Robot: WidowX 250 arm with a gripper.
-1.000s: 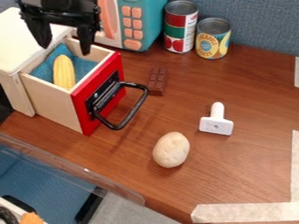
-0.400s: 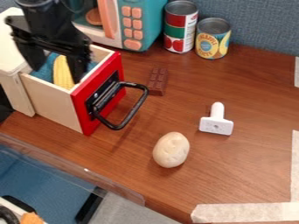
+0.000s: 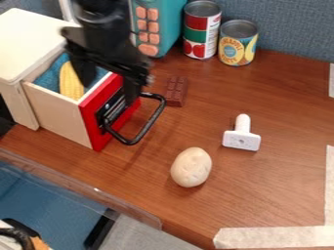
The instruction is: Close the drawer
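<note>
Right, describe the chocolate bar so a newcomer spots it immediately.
Find the open drawer's red front at the left. Just right of it, beyond its black handle, lies the chocolate bar on the wooden table: flat, brown and segmented, unlike the upright cans behind it.

A long yellow corn cob is lying inside the boxy red-fronted wooden drawer; a flat brown chocolate bar is lying to the drawer's right.
</note>
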